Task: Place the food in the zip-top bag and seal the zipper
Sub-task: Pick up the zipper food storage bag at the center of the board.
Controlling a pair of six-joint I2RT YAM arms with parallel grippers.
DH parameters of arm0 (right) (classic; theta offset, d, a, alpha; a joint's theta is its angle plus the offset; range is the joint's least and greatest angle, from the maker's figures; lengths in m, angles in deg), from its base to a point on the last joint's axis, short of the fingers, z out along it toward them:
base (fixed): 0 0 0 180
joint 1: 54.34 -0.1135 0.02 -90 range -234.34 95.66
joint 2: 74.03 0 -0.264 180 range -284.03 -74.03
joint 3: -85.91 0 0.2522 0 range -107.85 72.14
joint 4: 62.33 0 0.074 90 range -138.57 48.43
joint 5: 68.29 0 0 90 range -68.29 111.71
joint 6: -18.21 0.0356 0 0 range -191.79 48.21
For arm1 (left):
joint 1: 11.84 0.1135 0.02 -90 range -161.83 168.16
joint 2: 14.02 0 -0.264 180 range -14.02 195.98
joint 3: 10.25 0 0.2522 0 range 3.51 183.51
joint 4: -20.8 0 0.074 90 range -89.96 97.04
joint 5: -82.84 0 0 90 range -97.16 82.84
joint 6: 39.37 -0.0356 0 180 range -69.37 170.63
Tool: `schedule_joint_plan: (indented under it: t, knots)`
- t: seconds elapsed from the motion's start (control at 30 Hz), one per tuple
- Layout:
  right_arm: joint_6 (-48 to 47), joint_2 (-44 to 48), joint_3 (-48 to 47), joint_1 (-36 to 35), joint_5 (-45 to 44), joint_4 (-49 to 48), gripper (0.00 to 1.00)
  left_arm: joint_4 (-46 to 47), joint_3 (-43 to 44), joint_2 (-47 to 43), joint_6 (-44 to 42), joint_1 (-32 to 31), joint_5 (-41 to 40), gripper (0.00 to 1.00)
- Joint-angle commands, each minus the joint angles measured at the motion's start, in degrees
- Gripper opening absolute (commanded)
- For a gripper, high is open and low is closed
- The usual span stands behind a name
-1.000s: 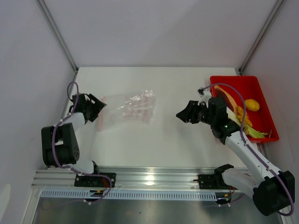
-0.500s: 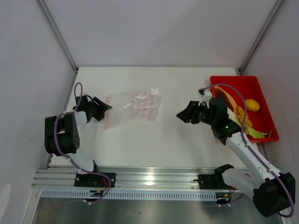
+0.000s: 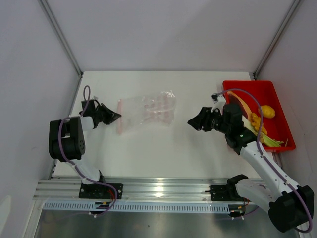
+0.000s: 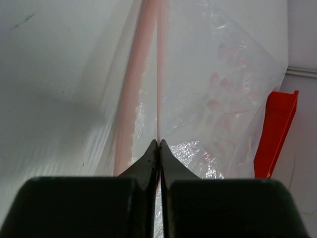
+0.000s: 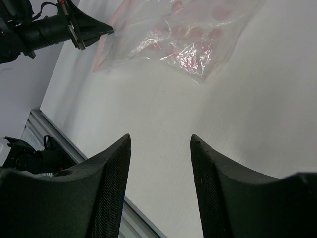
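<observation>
- Table [image 3: 163, 148]: white and flat, carrying everything listed below.
- Bag [image 3: 151, 110]: clear, crinkled and faintly pink, lying flat on the left half of the table. Its mouth faces the left arm. No food shows inside it.
- Zipper [image 3: 119, 126]: a thin pink strip along the bag's left edge. In the left wrist view one lip lies on the table, and the other runs edge-on straight into the finger tips.
- Left gripper [image 3: 117, 117]: low over the table at the bag's left edge, pointing right. Its jaws are closed tight, and the tips meet on the zipper and pinch the thin strip between them.
- Right gripper [image 3: 194, 118]: held above the table right of centre, pointing left toward the bag and well apart from it. Its jaws stand about half apart with nothing between them. Its wrist view looks across bare table to the bag.
- Tray [image 3: 247, 83]: red and rectangular, at the right edge of the table behind the right arm.
- Lemon [image 3: 267, 111]: yellow, in the tray near its right wall.
- Balls [image 3: 255, 120]: a small tan-yellow bunch just left of the lemon.
- Leek [image 3: 271, 141]: green end toward the tray's near corner, partly hidden by the arm.
- Slice [image 3: 241, 102]: a curved orange piece in the tray's left part, beside the cable.
</observation>
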Motion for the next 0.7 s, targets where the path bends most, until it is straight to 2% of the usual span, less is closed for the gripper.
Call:
schedule_joint_plan:
  t: [0.0,0.13,0.2,0.4,0.57,0.67]
  knots:
    - [0.55,1.62,-0.37,0.18,0.24,-0.11,0.54,1.32,0.34,-2.57,-0.74,-0.57,1.85,0.01]
    - [0.64,0.92,-1.07,-0.78,-0.81,1.63,0.54,-0.43,-0.63,-10.65,-2.93,-3.46,-0.17,0.01]
    - [0.55,-0.65,-3.44,-2.36,-4.22,5.22,0.54,-1.93,-0.19,-16.71,-5.39,-6.36,-0.79,0.01]
    - [1.52,-3.74,-9.76,-6.75,-7.49,9.46,0.55,-15.98,6.91,-31.29,-16.64,-15.07,-4.73,0.0]
    - [3.89,-5.31,-14.25,-8.87,-9.42,12.8,0.55,-28.62,14.3,-37.91,-26.47,-19.2,-7.29,0.01]
    - [4.86,-7.24,-18.46,-9.92,-11.52,16.05,0.55,-31.37,16.07,-41.16,-29.82,-21.04,-6.94,0.01]
